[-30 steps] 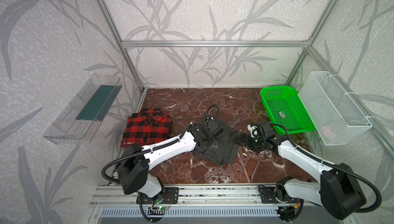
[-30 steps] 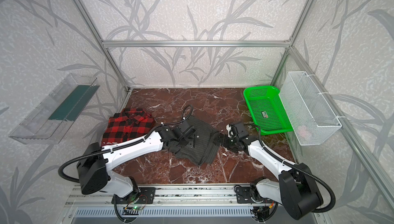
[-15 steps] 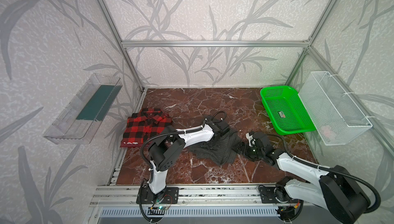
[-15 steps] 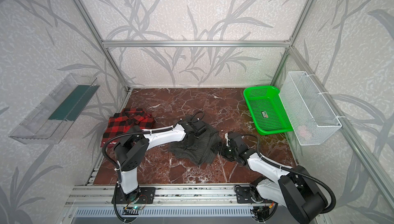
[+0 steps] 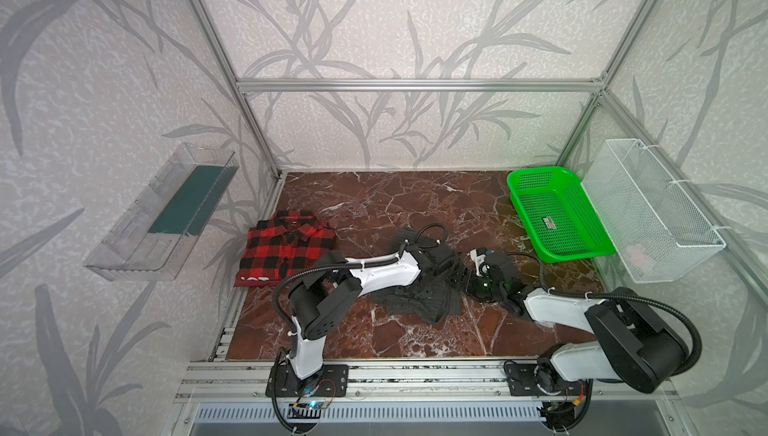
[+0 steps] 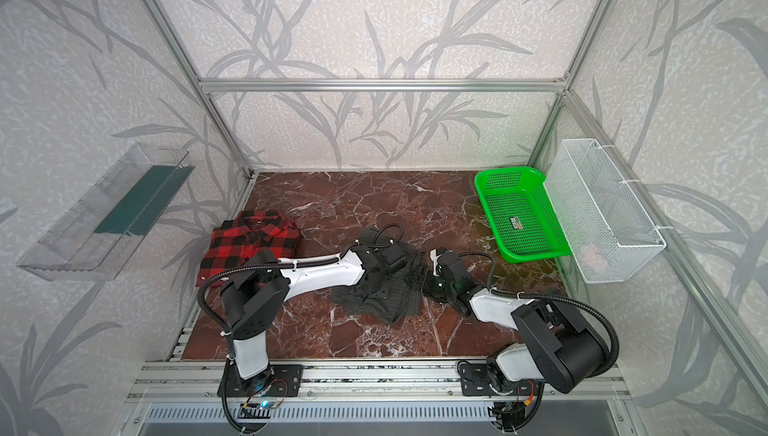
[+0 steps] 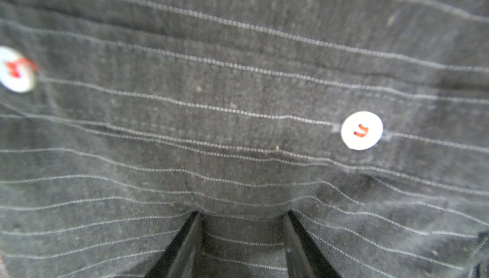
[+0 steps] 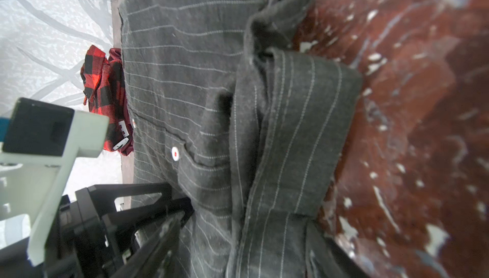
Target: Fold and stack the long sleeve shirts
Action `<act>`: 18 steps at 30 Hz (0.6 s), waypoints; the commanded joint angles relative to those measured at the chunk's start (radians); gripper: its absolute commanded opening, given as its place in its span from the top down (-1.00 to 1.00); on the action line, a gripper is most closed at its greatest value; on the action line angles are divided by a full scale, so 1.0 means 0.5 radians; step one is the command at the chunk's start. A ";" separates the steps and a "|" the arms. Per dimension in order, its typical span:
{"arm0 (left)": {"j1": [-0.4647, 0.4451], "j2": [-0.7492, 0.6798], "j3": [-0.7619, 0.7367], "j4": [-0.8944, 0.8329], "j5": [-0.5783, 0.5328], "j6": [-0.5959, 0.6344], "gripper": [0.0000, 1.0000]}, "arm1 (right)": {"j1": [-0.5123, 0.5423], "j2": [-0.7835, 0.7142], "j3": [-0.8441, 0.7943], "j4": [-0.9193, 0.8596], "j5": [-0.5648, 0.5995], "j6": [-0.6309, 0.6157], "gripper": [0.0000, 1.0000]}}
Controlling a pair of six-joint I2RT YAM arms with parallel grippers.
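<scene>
The red-and-black plaid shirt lies folded at the table's left edge. The charcoal pinstripe shirt lies rumpled in the middle, between both arms. My left gripper presses straight down into the pinstripe cloth beside a white button. Its fingers stand apart with flat cloth between them. My right gripper reaches in from the right. Its jaws straddle the shirt's thick folded edge, still apart, with cloth filling the gap.
A green basket sits at the back right, with a white wire basket on the right wall beside it. A clear plastic bin hangs on the left wall. Bare marble table stretches behind the shirts.
The left arm has folded its elbow in, and its gripper has shifted right over the pinstripe shirt. The right gripper has moved left onto the shirt's edge, and its jaws have narrowed.
</scene>
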 commanded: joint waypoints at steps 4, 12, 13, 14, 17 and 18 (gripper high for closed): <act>-0.036 0.079 -0.113 -0.107 0.215 -0.244 0.03 | 0.018 -0.126 -0.040 -0.616 0.268 -0.112 -0.48; -0.039 0.102 -0.102 -0.139 0.440 -0.442 0.05 | 0.017 -0.358 0.061 -1.199 0.307 -0.192 -0.63; -0.039 0.103 -0.101 -0.142 0.457 -0.451 0.05 | 0.018 -0.335 0.048 -1.173 0.260 -0.171 -0.62; -0.043 0.098 -0.101 -0.143 0.470 -0.463 0.05 | 0.018 -0.292 0.022 -1.091 0.200 -0.145 -0.62; -0.057 0.078 -0.096 -0.158 0.466 -0.479 0.06 | 0.017 -0.130 -0.023 -0.840 0.097 -0.104 -0.60; -0.065 0.073 -0.088 -0.169 0.459 -0.483 0.06 | 0.016 -0.078 -0.027 -0.747 0.058 -0.099 -0.58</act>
